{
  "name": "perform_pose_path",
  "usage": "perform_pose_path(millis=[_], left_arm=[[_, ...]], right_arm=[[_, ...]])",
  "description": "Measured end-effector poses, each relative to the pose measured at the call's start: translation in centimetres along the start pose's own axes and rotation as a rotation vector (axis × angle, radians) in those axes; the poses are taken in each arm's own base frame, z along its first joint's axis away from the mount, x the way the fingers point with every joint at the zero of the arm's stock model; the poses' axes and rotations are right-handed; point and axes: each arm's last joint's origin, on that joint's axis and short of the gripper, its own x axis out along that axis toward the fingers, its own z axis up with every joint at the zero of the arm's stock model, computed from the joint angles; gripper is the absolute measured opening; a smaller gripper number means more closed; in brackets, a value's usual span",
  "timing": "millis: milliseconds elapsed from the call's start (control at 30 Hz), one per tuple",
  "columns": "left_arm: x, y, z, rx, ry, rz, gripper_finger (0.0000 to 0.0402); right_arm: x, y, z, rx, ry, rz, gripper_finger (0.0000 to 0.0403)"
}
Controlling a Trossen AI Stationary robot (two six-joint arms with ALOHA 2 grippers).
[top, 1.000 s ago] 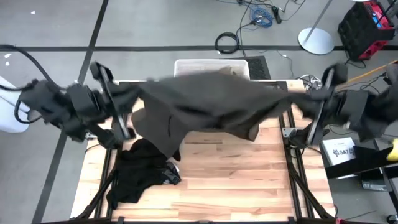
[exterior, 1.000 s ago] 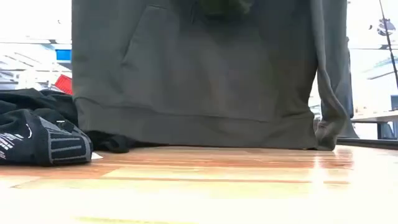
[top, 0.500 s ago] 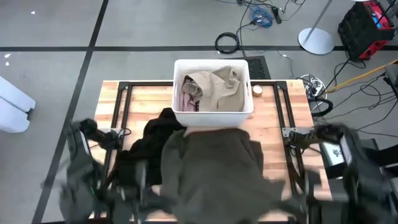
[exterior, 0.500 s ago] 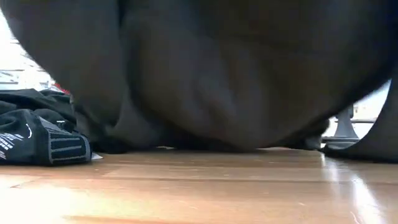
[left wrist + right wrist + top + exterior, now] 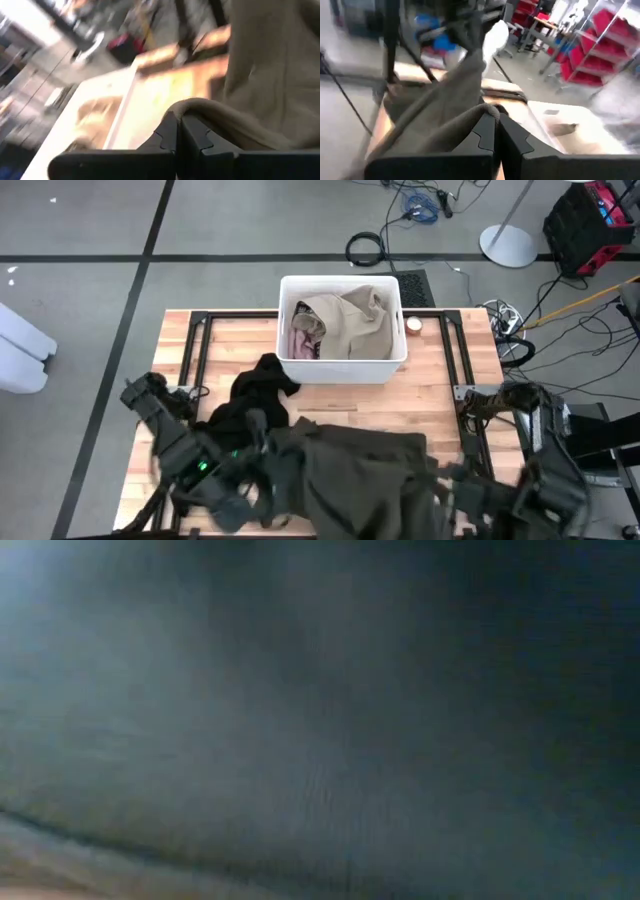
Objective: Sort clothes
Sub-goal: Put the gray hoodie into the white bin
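Note:
A large dark olive-green garment (image 5: pixel 350 475) hangs from both grippers over the near half of the table, and its cloth (image 5: pixel 320 720) fills the low view. My left gripper (image 5: pixel 252 502) is shut on its left end, my right gripper (image 5: pixel 447 486) on its right end, both near the table's near edge. A black garment (image 5: pixel 255 395) lies on the table to the left, just behind the olive one. A khaki garment (image 5: pixel 350 320) and a pale pink one (image 5: pixel 302 340) lie in the white bin (image 5: pixel 342 366). My left gripper pinches a rolled edge of the olive garment (image 5: pixel 200 107) between its two shut fingers (image 5: pixel 192 135). The fingers come nearly level, slanting slightly down. The cloth hangs from them over the table. My right gripper pinches a fold of the olive garment (image 5: pixel 470 120) between its two shut fingers (image 5: pixel 512 135). The fingers point nearly level. The cloth trails away from them toward the table; one layer or several, I cannot tell.
The white bin stands at the table's far middle. Black frame rails (image 5: pixel 190 350) run along the table's left and right sides (image 5: pixel 465 395). Bare wood (image 5: pixel 440 395) shows between the bin and the olive garment.
Both grippers have swung from the table's far part toward its near edge and come down, staying shut on the olive garment. The garment, which hung stretched between them in front of the bin, now hangs over the near half of the table and covers the low camera.

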Motion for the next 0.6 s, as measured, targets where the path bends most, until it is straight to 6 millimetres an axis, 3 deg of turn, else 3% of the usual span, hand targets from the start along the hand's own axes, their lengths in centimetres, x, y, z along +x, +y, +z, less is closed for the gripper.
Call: perform_pose_path(millis=[67, 167, 367, 500, 600], left_arm=[[1.5, 0.9, -1.1, -0.003, 0.086, 0.052, 0.0006], [4.1, 1.1, -2.9, 0.007, 0.199, 0.091, 0.0006], [9.1, -0.8, -7.5, 0.026, 0.403, -0.006, 0.0006], [11.8, -2.8, -10.9, -0.019, 0.486, -0.126, 0.0006], [12.9, -3.9, -13.1, -0.039, 0.532, -0.204, 0.0006]], right_arm=[[0.8, -0.6, -0.8, -0.003, 0.040, 0.015, 0.0000], [2.3, -3.3, -4.2, 0.085, 0.158, -0.058, 0.0000], [4.9, -5.3, -13.9, 0.300, 0.377, -0.090, 0.0000], [6.1, -4.5, -19.1, 0.459, 0.459, -0.025, 0.0000], [6.5, -3.8, -20.9, 0.541, 0.464, 0.047, 0.0000]])
